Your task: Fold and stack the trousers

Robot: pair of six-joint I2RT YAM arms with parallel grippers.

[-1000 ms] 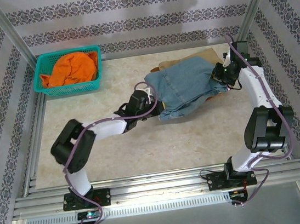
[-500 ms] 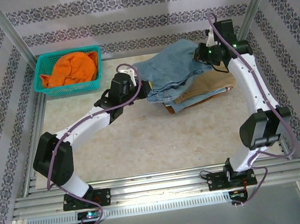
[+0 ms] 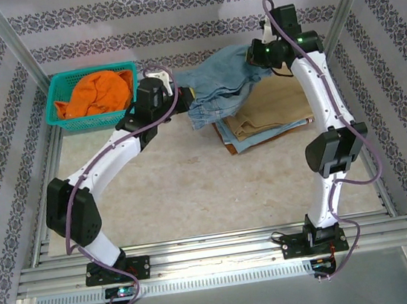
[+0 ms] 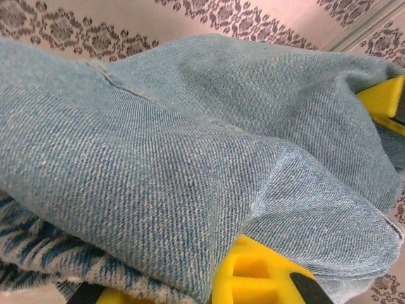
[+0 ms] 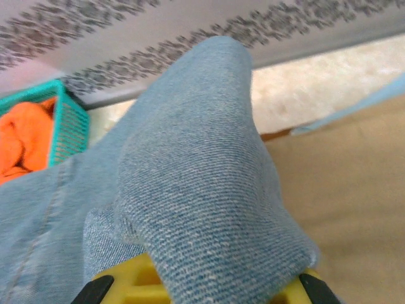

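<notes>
Tabletop [image 3: 194, 191] — trousers [image 3: 218, 82] aloft over khakis [image 3: 274, 116]

This is a robot lab test cell. Aluminium posts [image 3: 17, 45] frame patterned walls [image 3: 169, 6] around a pale table [image 3: 194, 198]. A left arm [image 3: 106, 153] and a right arm [image 3: 319, 92] are bolted to a rail [image 3: 217, 254] at 6 o'clock, and a basket [image 3: 95, 123] sits at 10 o'clock.

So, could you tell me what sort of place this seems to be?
Most likely a lab cell for robot laundry folding, not a home: a table boxed in by aluminium posts and patterned screens, two bolted arms holding up jeans, and a teal basket of clothing.
</notes>
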